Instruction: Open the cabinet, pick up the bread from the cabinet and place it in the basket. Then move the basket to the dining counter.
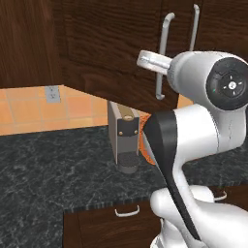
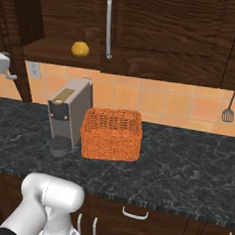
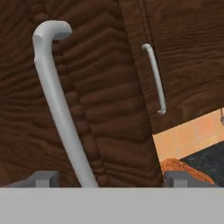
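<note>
Pincer (image 3: 105,177) spread wide apart, straddling the curved silver handle (image 3: 57,109) of the swung-open cabinet (image 2: 160,33) door without clamping it. Beyond: black speckled tabletop (image 2: 186,164) under orange wall tiles (image 2: 160,100). One orange basket (image 2: 111,134) just right of one coffee machine (image 2: 67,113). One bread (image 2: 80,49) on the cabinet shelf, above the coffee machine.

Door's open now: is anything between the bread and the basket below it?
Nothing visible blocks that path. The bread sits near the front edge of the open cabinet shelf, and the basket stands open-topped on the black counter, beside the coffee machine.
</note>
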{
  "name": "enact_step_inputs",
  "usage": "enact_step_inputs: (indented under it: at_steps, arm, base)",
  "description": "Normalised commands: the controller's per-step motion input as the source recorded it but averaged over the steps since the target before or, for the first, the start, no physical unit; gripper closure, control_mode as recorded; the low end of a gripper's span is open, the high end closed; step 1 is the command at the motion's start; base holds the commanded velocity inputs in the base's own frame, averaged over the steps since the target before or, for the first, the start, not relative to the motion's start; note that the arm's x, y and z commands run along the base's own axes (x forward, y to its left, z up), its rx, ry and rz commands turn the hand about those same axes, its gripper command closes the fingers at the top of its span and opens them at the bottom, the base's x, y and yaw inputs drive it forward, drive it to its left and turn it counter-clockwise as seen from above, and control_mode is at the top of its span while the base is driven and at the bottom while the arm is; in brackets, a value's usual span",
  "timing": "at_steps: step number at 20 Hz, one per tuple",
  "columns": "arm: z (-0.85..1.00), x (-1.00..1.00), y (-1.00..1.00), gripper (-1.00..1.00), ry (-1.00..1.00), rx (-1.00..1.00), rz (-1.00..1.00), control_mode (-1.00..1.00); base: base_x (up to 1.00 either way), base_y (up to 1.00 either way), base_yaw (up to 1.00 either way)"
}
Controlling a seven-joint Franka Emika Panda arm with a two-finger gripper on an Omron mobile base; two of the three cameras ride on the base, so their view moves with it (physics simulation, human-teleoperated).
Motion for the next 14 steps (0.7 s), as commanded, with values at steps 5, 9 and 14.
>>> enact_step_inputs:
  at_steps: [5, 9, 14]
  arm:
    - [0.03, -0.59, -0.45, -1.0, 0.05, 0.34, 0.14, -1.0]
    - [0.12, -0.82, -0.65, -1.0, 0.06, 0.35, 0.12, -1.0]
    - [0.26, -0.65, -0.53, -1.0, 0.0, 0.34, 0.02, -1.0]
  base:
    - [0.0, 0.0, 0.0]
    - [0.0, 0.0, 0.0]
    - [0.0, 0.0, 0.0]
